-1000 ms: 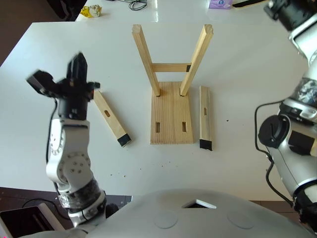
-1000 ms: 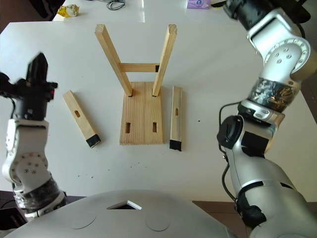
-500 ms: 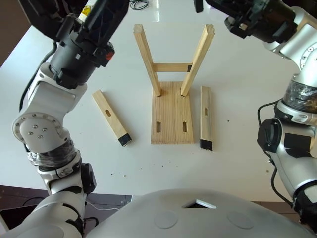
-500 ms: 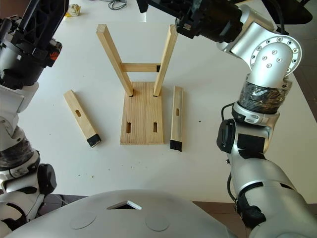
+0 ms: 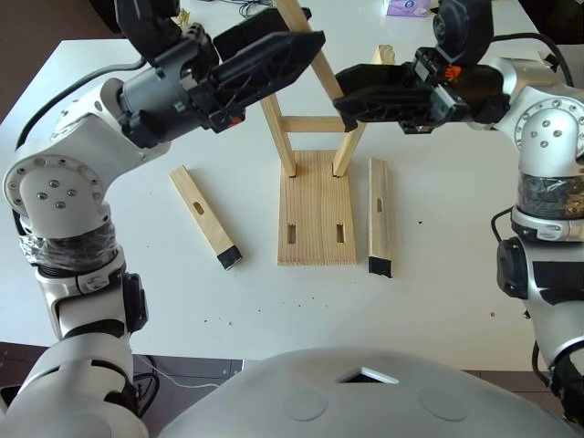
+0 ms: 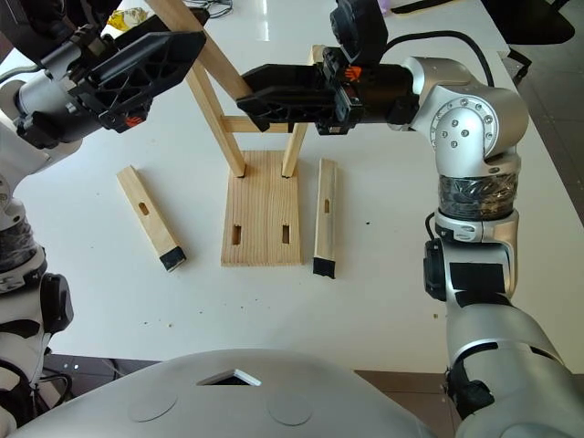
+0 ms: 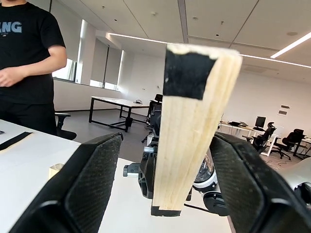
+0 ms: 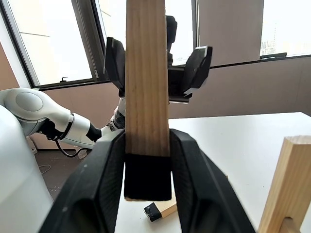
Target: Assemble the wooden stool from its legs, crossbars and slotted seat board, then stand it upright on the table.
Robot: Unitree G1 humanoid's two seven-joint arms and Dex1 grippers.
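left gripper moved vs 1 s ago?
Yes. The left gripper swung to the robot's right and farther out: it was beside the loose leg, and is now above the standing leg frame.

A white table (image 5: 456,301) takes most of both eye views. At its far edge a yellow packet (image 6: 130,16) lies in the upper left of the frame, a dark cable (image 5: 253,8) at the upper middle and a purple pack (image 5: 407,7) more to the right, and a black chair (image 6: 538,14) stands past the table in the upper right corner. The left wrist view has an office behind, with a desk (image 7: 116,103), chairs (image 7: 293,141) and light strips (image 7: 146,40) on the ceiling, and the right wrist view has large windows (image 8: 48,39) behind.
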